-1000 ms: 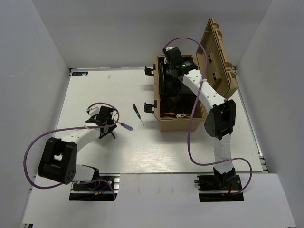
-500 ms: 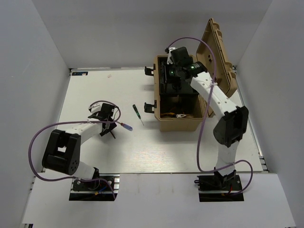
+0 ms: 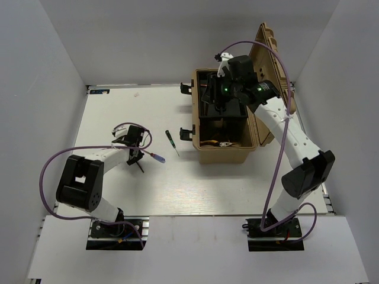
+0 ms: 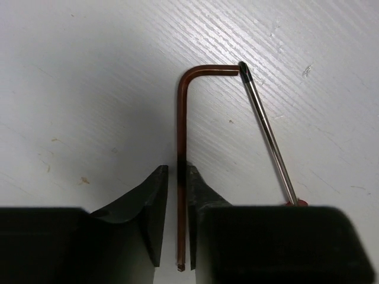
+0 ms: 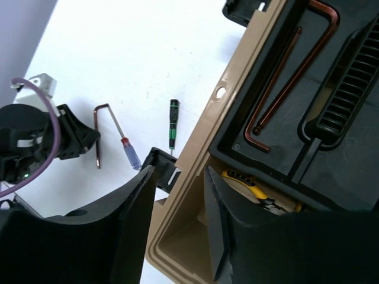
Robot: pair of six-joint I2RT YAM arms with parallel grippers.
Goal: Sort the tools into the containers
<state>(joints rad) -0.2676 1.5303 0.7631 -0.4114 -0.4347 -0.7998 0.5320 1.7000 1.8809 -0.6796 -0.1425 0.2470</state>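
A dark L-shaped hex key lies on the white table, its long arm between the fingers of my left gripper. The jaws stand narrowly apart, with a thin gap at the left finger. A red-blue screwdriver lies beside it, also seen from above. A green-black screwdriver lies nearer the tan toolbox. My right gripper is open and empty above the black tray in the back of the box. Two hex keys lie in the black tray. Yellow-handled pliers lie in the box bottom.
The toolbox lid stands open at the back right. Black latches stick out of the box's left side. White walls enclose the table on three sides. The left arm's purple cable loops over the table.
The right gripper has risen and shifted right above the toolbox tray, its arm swinging outward. The left gripper has edged closer along the hex key.
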